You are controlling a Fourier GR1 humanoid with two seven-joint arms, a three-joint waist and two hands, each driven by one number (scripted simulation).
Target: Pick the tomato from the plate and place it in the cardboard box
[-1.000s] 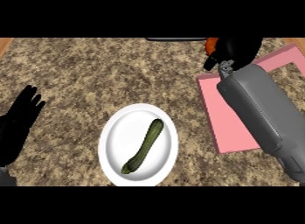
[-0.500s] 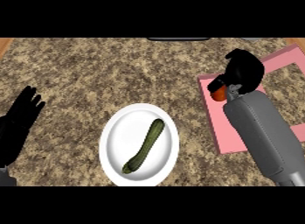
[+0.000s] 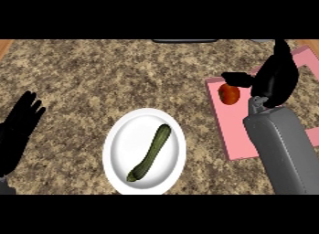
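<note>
The small red round tomato (image 3: 228,93) lies inside the flat pink box (image 3: 224,132), close to the box's left wall and toward its far left corner, so the thing the task names is already off the white round plate (image 3: 119,139) and resting where it belongs. The pictures show the box as pink rather than plain cardboard brown. The right hand (image 3: 273,80) is over the box beside the tomato, its fingers spread and straight and the thumb reaching toward the fruit without closing on it; I judge this a release posture, the hand opened so the tomato can sit free. On the plate, near the front edge of the speckled stone counter (image 3: 108,77), only a long green cucumber (image 3: 150,153) lies, slanted across the middle. The left hand (image 3: 13,135) rests by the counter's left edge, fingers relaxed and up, taking no part.
</note>
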